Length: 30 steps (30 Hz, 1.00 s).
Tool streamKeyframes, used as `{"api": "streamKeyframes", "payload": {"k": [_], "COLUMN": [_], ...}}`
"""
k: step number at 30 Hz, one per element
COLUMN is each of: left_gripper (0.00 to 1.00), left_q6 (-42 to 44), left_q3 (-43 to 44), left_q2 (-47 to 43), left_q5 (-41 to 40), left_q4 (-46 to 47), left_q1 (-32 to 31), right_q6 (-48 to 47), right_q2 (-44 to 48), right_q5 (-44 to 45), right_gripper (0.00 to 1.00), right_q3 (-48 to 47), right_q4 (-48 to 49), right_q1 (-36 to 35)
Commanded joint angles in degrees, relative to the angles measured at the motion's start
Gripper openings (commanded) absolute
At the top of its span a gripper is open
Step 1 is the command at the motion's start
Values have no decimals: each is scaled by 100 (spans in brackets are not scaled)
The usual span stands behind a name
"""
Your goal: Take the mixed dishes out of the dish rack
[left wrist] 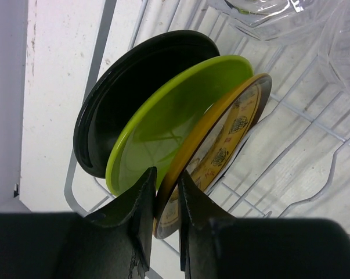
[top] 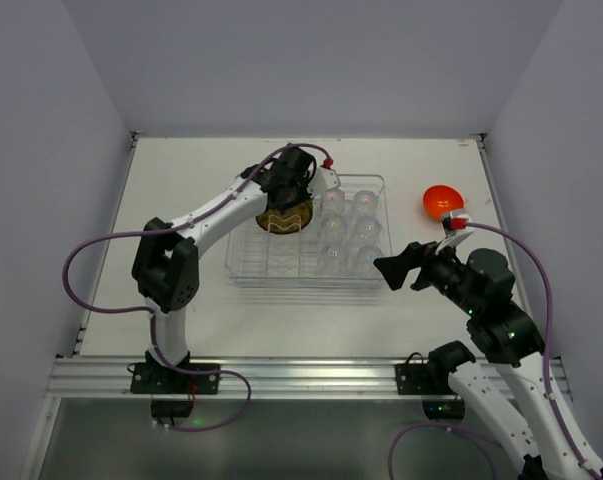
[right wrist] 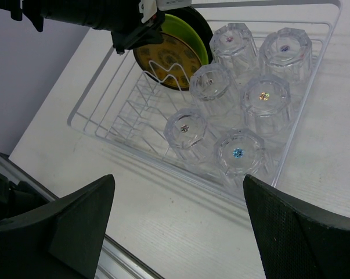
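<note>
1. Step in hand: lifting plates out of the large white wire dish rack [top: 243,268]. The left claw [left wrist: 163,180] straddles the rim of the patterned amber-yellow round plate [left wrist: 221,145], and its jaws look pinched onto that edge.
2. The plate stands upright in the ribbed slots, just in front of the lime-green round plate [left wrist: 169,128].
3. The right claw [right wrist: 177,221] hangs wide open and empty over the white table [top: 181,180], beside the rack.
4. The small orange bowl [top: 441,203] already sits on the table, right of the rack. Six small clear cups [right wrist: 262,96] remain inside.
5. Next move, probably: lift straight up along the slot, avoiding the green plate.
</note>
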<state>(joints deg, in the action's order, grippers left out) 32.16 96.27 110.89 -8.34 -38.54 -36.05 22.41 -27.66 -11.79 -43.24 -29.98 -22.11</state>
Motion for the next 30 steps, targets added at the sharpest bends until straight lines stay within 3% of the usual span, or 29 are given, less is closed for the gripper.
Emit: {"api": "streamKeyframes", "payload": {"k": [1,4,12,30], "left_gripper": [6,0,0,0], "left_q6": [150,237,431,-350], "left_q3": [-187,-310,-451,-117], "left_q2": [-252,-436,-700,-1131], "left_q5": [-467,-607,-1240,-2664], "left_q4": [382,514,752,321], "left_q1": [-156,-270,-587,-1097], "right_q6": [-114,-114,-114,-97], "right_q2": [41,41,76,77], "right_q5": [-235,-315,-210,-95], "right_gripper": [93,93,93,93], "right_q3": [0,-17,-79,18], "right_q4": [45,36,-35,159], "right_q1": [-4,-4,-4,-4]}}
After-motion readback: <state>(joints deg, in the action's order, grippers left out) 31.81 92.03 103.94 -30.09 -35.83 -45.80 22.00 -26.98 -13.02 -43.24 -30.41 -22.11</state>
